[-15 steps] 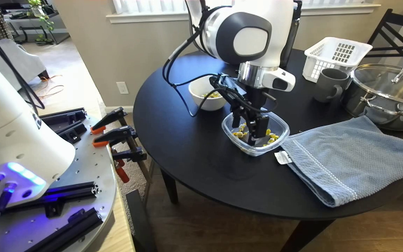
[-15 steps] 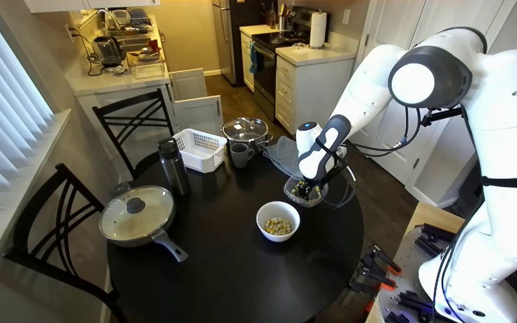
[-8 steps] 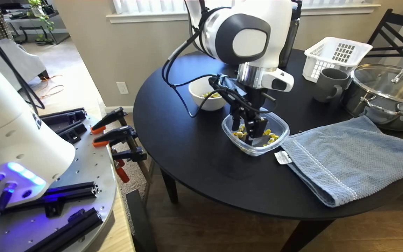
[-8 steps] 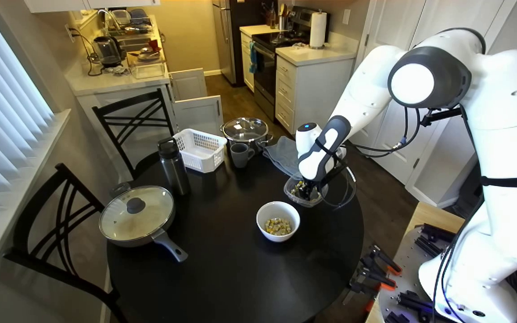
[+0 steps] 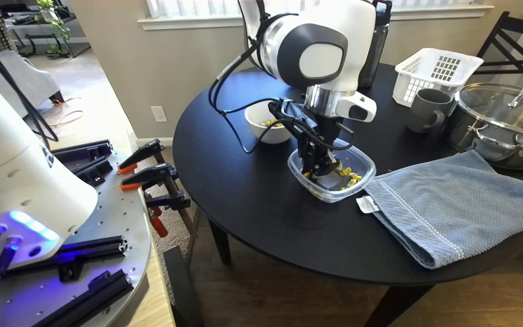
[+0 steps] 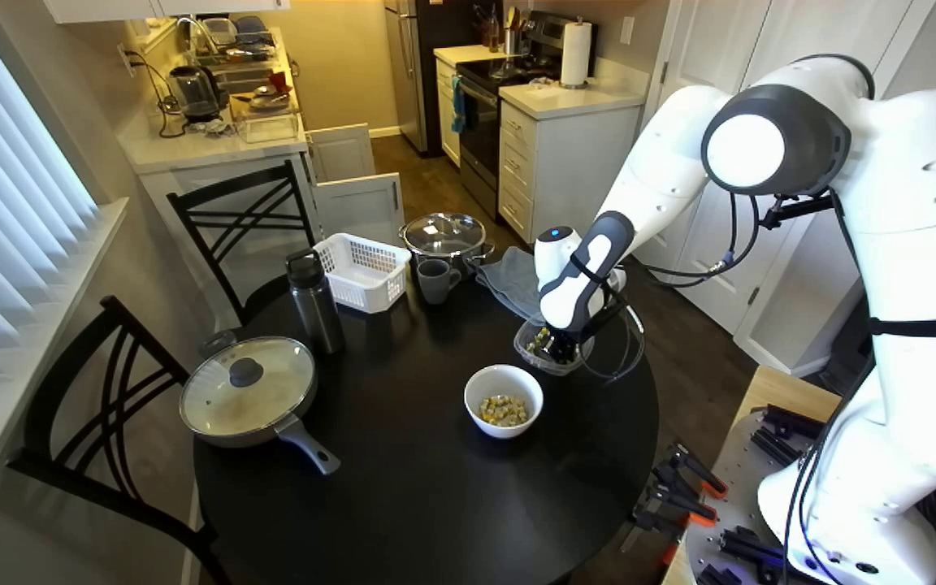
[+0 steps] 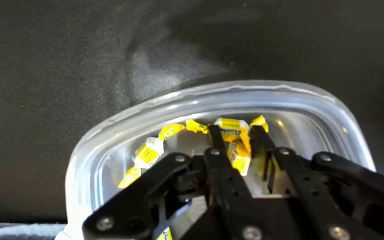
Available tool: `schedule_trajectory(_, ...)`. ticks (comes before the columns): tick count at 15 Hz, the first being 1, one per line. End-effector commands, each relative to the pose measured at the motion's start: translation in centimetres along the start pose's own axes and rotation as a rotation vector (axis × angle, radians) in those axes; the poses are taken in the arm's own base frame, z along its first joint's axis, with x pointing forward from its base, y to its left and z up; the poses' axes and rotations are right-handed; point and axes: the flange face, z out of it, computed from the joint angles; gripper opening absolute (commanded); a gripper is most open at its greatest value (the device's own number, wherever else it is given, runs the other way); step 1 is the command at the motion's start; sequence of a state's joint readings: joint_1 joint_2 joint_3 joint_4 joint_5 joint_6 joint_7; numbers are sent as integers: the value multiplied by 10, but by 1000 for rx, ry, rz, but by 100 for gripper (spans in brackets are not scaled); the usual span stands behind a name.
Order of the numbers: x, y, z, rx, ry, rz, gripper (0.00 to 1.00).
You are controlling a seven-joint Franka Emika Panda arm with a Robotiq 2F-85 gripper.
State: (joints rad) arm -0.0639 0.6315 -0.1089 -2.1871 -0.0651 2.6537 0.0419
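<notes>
The black Robotiq gripper (image 7: 237,131) points down inside a clear plastic food container (image 7: 232,87), close to one wall, its fingers (image 7: 216,138) pinching yellow-and-white wrapped candies (image 7: 240,160) between them. Another twist-wrapped candy (image 7: 148,153) lies in the container beside the fingers, toward a rounded corner. The container stands on a round black table (image 6: 403,504), somewhat in from the right edge in an exterior view, and a blue-gray towel (image 5: 461,209) lies just beside it, reaching toward the table's rim. Near the container, farther in from that right edge, a white bowl (image 6: 504,375) holds small yellow candies (image 6: 504,411). Along the far edge in the same view stand a gray mug (image 6: 435,283), a glass-lidded steel pot (image 6: 445,234) behind it, and a white plastic basket (image 6: 362,272) just left of the mug. A steel bottle (image 6: 318,313) with a black cap (image 6: 303,264) rises beside the basket, and a lidded frying pan (image 6: 273,398) sits at the left edge, its gray handle (image 6: 307,445) turned inward toward the front. Beyond the table's left and far edges are black chairs (image 6: 232,187), and past them kitchen counters (image 6: 553,99); a paper towel roll (image 6: 575,53) stands upright on the counter by the stove (image 6: 480,134).
</notes>
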Motion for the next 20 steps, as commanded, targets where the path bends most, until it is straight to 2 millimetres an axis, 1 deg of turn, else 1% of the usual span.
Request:
schedule_trajectory(1, 0, 2, 2, 21, 13, -25, 1)
schedule_trajectory(3, 0, 3, -1, 21, 19, -22, 5)
schedule_trajectory(4, 0, 3, -4, 20, 25, -21, 4)
schedule_trajectory(7, -1, 4, -22, 16, 64, -18, 4)
schedule_trajectory(10, -1, 4, -52, 19, 129, -19, 4)
schedule_trajectory(13, -4, -1, -81, 29, 183, -33, 4)
schedule_trajectory(16, -13, -16, -106, 52, 214, -78, 4)
schedule_trajectory(18, -22, -36, -120, 69, 233, -133, 4)
schedule_trajectory(20, -29, -59, -131, 95, 253, -181, 4)
